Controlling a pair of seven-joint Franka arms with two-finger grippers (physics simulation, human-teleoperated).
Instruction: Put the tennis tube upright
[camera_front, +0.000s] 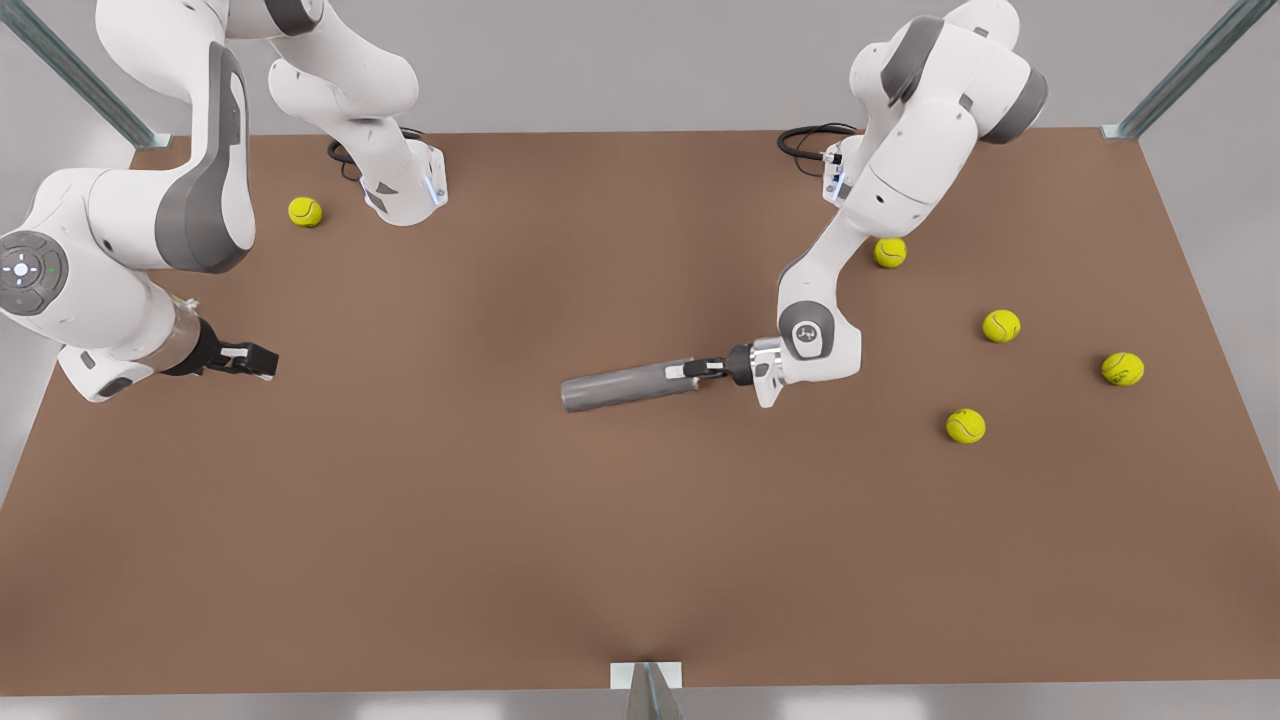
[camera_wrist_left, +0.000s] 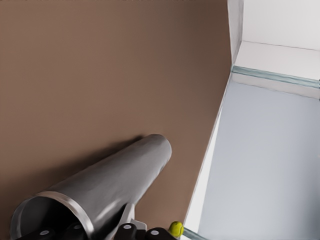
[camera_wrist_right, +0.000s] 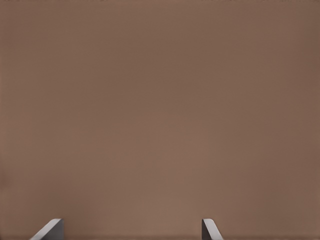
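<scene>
The tennis tube (camera_front: 628, 385) lies on its side near the middle of the brown table (camera_front: 400, 520), its length running across the front view, a little tilted. The left gripper (camera_front: 690, 370) is at the tube's end on the front view's right, and this is the open end with the silvery rim (camera_wrist_left: 75, 210), as the left wrist view shows. Its jaws are clamped on the tube at that rim, it seems with one finger inside the mouth and one outside, though the contact itself is partly hidden.

The right gripper (camera_front: 262, 360) waits raised well above the table at the front view's left, well apart from the tube, with its fingers (camera_wrist_right: 50, 231) apart over bare table.

To do this step well, I think the left arm should turn its wrist slowly and let the closed far end stay on the table as a pivot. A grip on a thin rim can slip, so a fast swing is risky. The tube should stand free of the tennis balls (camera_front: 965, 426).

I can read no brand or writing on the tube; the balls show only their seam lines.
</scene>
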